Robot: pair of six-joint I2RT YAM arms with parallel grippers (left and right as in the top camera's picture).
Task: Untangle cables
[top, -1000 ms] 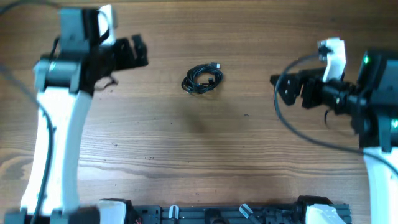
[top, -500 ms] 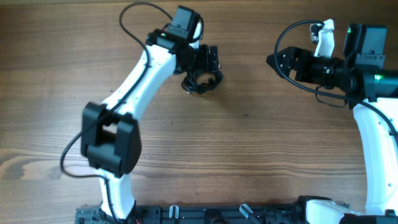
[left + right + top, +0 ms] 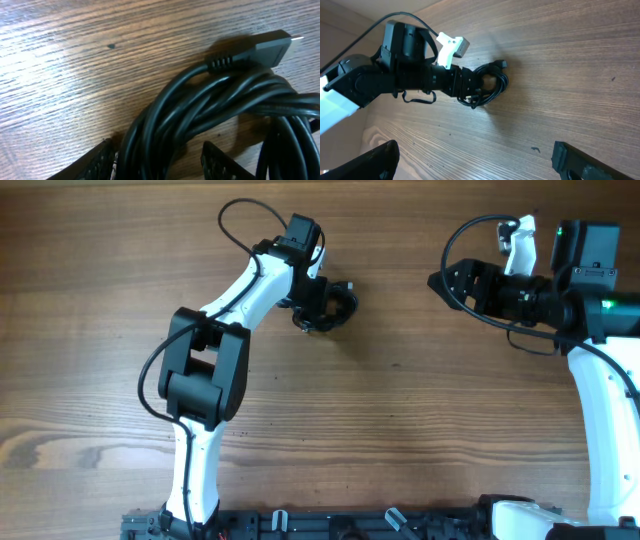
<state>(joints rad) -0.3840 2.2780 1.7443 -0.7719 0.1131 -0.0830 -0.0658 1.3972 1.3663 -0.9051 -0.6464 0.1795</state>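
Only partly visible: L fingers [image 3: 94, 163] astride cables [image 3: 200, 107]

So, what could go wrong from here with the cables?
1. The left hand straddles several twisted strands of the cables, so it may lift the whole tangle at once.
2. The right hand is open and far away; nothing anchors the bundle, so it could simply drag across the table.

Almost all I get of the room from here is the table [image 3: 400, 430]: brown wood, its long grain running side to side and filling most of the views. A black rail [image 3: 340, 525] lines the near edge in the overhead view. Soft glare [image 3: 45, 60] whitens the wood in the left wrist view, near a small dark speck [image 3: 111, 46].
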